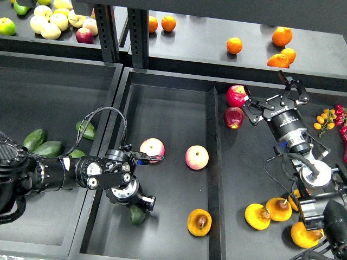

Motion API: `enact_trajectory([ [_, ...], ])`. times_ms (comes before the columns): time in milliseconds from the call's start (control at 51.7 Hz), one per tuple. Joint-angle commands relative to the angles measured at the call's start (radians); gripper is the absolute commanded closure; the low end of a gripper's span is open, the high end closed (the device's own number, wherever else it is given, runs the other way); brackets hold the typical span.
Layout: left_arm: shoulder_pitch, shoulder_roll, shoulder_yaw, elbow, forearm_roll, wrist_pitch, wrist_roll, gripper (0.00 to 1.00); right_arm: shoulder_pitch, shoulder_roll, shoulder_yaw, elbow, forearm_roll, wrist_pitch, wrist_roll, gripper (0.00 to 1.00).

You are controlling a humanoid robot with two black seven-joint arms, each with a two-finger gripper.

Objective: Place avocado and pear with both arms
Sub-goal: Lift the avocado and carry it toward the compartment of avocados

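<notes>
The avocado point(136, 215), dark green, lies on the floor of the middle tray point(173, 116) near its front left corner. My left gripper point(143, 203) sits right above and against it; its fingers are dark and I cannot tell them apart. The pear point(199, 222), golden with a brown blotch, lies in the same tray to the right of the avocado, free of both grippers. My right gripper point(270, 95) is open and empty, hovering over the right compartment next to two red apples point(236, 96).
Two pink-yellow apples point(152, 147) point(197, 157) lie mid-tray. A divider point(213, 162) splits off the right compartment, which holds more golden pears point(257, 215). More avocados point(47, 147) lie in the left bin. Oranges point(234, 45) and pale apples point(51, 24) sit on the back shelf.
</notes>
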Motion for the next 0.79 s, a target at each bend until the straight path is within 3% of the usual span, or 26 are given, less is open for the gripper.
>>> enact_trajectory([
  [0, -0.008, 0.000, -0.019, -0.013, -0.001, 0.000, 0.000, 0.47, 0.000, 0.000, 0.000, -0.001, 0.000, 0.000, 0.000, 0.00],
  [135, -0.037, 0.012, -0.054, -0.034, -0.016, 0.000, 0.000, 0.47, 0.000, 0.000, 0.000, -0.001, 0.000, 0.000, 0.000, 0.00],
  [503, -0.198, 0.196, -0.051, -0.131, -0.150, 0.000, 0.000, 0.46, -0.002, 0.000, -0.002, -0.002, 0.000, 0.000, -0.002, 0.00],
  [774, -0.190, 0.370, -0.043, -0.139, -0.187, 0.000, 0.000, 0.45, -0.005, 0.000, -0.002, -0.004, 0.000, 0.000, -0.002, 0.00],
])
